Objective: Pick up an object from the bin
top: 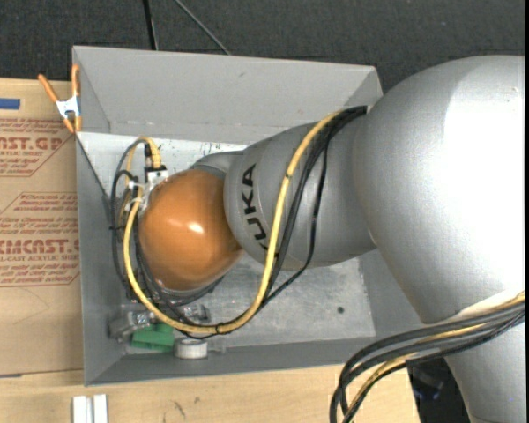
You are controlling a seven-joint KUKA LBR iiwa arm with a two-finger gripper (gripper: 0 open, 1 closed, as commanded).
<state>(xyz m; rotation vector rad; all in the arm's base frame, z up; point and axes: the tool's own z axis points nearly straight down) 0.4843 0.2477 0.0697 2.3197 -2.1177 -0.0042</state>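
My gripper (180,310) shows as a dark part under the orange wrist cover, low in the bin's near-left corner. Just below it lies a small green object (151,340) against the bin's front wall. A small pale round piece (191,350) sits right beside the green object. A small grey metallic-looking piece (120,326) lies to the left of the green one. The gripper is directly above or touching these things; which one, I cannot tell.
The silver arm and its orange wrist cover hang over most of the bin floor, with yellow and black cables looping round the cover down to the front wall. A strip of bare grey floor shows at the right front.
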